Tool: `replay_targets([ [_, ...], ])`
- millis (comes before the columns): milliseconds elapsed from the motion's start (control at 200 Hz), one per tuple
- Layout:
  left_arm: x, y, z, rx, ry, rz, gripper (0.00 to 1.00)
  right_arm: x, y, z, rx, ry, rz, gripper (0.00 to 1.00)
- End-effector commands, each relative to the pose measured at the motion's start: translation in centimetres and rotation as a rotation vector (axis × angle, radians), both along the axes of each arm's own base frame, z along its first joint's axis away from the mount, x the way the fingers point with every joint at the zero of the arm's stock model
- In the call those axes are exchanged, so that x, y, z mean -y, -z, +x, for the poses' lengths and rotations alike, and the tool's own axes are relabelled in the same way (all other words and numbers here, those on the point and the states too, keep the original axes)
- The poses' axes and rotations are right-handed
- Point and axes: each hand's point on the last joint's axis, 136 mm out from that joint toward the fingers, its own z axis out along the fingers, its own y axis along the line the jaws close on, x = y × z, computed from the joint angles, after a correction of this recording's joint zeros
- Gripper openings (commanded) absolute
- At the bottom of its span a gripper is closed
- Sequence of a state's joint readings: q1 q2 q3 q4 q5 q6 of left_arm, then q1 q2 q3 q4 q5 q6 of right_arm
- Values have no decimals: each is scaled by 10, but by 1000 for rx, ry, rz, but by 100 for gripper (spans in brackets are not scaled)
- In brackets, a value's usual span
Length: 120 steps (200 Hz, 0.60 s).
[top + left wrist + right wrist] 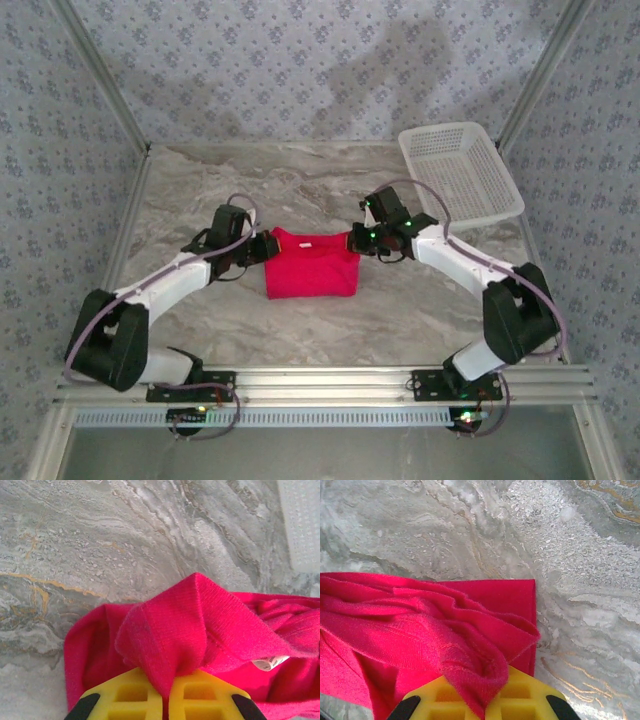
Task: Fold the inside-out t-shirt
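Centre of the top view: the red t-shirt (312, 272) lies on the table (410, 315). We judge it light and limp (it sags between holds); left gripper (262, 247) and right gripper (357, 238) each pinch an upper corner.

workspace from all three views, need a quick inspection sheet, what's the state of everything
surface: marbled grey table, no spills seen
job's things: red t-shirt near the table centre, lying as a rough rectangle, white neck tag showing
clutter: white mesh basket at the far right corner, apart from the shirt
grippers: left gripper shut on the shirt's far left corner; right gripper shut on its far right corner; cloth bunched between the fingers in both wrist views
cables: a cable loops over each arm, none seen lying on the shirt
surroundings: patterned walls, metal rail along the near edge
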<state>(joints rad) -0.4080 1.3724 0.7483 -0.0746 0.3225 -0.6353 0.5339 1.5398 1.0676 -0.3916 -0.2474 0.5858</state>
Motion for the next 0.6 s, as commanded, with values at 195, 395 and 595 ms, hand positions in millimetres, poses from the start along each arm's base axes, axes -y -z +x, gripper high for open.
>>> replay_targets([
  [195,-19,36,49,-21,-52,64,0,-18,45,57,-55,-6,-30,0],
  [395,-21,77,51,-108,-55,68,0,-22,98,70,-167,22,-46,0],
  [595,-24,63,53,-87,-53,91,0,-22,76,69,-165,21,-33,5],
])
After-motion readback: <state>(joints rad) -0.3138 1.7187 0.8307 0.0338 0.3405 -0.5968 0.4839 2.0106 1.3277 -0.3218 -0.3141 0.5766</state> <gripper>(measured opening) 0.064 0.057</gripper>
